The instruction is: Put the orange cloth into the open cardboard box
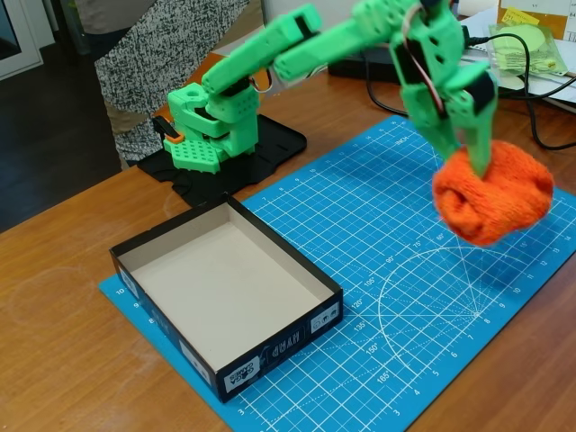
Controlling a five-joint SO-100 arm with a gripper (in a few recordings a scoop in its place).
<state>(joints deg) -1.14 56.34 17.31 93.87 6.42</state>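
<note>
Showing, left to right w/ the open cardboard box [225,297] as landmark: a person in a speckled grey garment [157,54] stands behind and left of the box, past the table edge. The box itself sits at lower left on the blue cutting mat [396,297], black walls, pale inside, nothing in it. Behind the box, the green arm's base [211,130] rests on a black plate; the arm reaches up and rightward. Well right of the box, and above mat level by the look of it, the gripper [463,157] is clenched on the orange cloth [492,192], fingers sunk into the top of the bundle. The cloth hangs as a lumpy ball; whether its underside touches the mat cannot be told for certain. Far right and behind, cables and a pale green packet [531,45] lie on the wooden table [63,261].

Risks for you, approx. in order:
1. Grip is on the top folds only. A fast swing toward the box could shake the soft terry loose mid-transit, dropping it on the mat short of the box.
2. Carry too low and the hanging bulk may catch the box's near right wall, shoving the light box or snagging on the rim.
3. Release near a wall and part of the cloth could drape outside. Aim for box centre, then open.
</note>
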